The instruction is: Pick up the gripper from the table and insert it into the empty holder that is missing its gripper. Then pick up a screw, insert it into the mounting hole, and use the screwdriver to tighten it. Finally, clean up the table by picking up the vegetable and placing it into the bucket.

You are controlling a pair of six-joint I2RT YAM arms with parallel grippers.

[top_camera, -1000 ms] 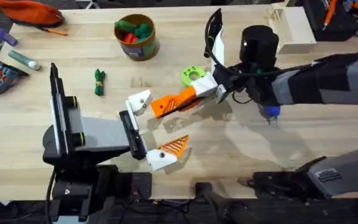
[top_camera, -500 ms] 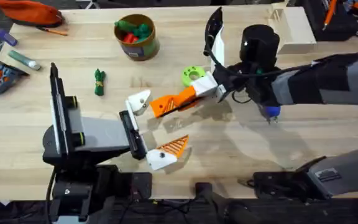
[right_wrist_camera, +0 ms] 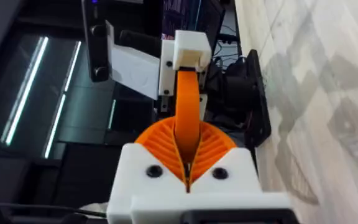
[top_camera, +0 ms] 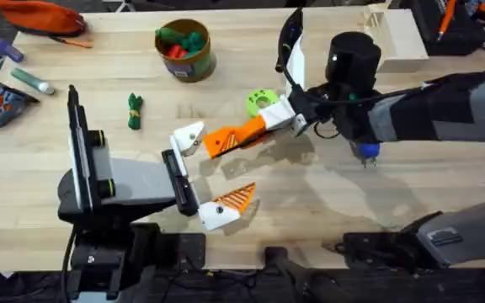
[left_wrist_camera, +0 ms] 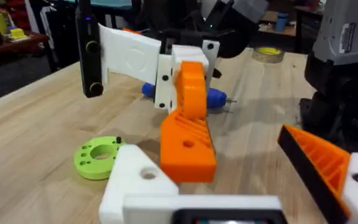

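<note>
My right gripper reaches in from the right, shut on the loose orange ribbed gripper. The piece's wide end is just short of the white empty holder, one finger of my left gripper. That left gripper stands open, and its other finger carries an orange ribbed pad. From the left wrist, the orange gripper overlaps the holder. The right wrist shows my pads clamping the piece. The blue screwdriver lies under the right arm. The dark green vegetable lies left of centre, and the bucket stands at the back.
A lime-green disc sits just behind the orange piece. The bucket holds red and green toy pieces. An orange pouch, a marker and a small bag lie at far left. A wooden box stands at back right.
</note>
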